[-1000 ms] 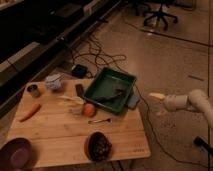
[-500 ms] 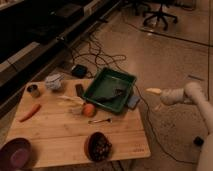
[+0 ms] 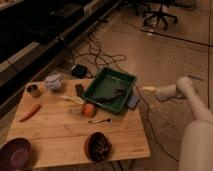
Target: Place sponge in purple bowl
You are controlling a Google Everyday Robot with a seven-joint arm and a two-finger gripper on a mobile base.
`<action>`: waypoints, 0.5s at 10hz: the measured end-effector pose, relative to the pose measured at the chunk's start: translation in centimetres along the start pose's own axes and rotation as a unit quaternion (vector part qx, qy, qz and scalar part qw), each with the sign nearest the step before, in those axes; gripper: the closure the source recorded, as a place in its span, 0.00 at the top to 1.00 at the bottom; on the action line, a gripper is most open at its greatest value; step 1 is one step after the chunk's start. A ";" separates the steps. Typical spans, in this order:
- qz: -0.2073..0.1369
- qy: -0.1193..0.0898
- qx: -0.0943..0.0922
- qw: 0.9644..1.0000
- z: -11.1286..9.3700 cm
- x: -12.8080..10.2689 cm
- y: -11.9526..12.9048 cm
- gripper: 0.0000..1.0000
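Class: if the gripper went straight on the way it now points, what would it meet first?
Probably the right rim of the green tray: the gripper, open, right of the table, points left at it. The sponge lies just nearer the camera than that line. Depth is unclear; it might pass above.

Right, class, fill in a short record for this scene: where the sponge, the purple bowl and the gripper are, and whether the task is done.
sponge: on the table, beside the green tray's right edge
purple bowl: table's near left corner, no sponge in it
gripper: in the air off the table's right side, open, holding nothing
also on table: carrot, brown bowl
task: not yet done
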 end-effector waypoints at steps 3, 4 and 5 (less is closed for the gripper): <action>0.000 -0.005 -0.002 1.000 0.6 -0.2 -0.2 0.80; 0.001 -0.003 -0.002 1.000 0.4 -0.1 -0.1 0.80; 0.000 -0.004 -0.002 1.000 0.5 -0.2 -0.1 0.80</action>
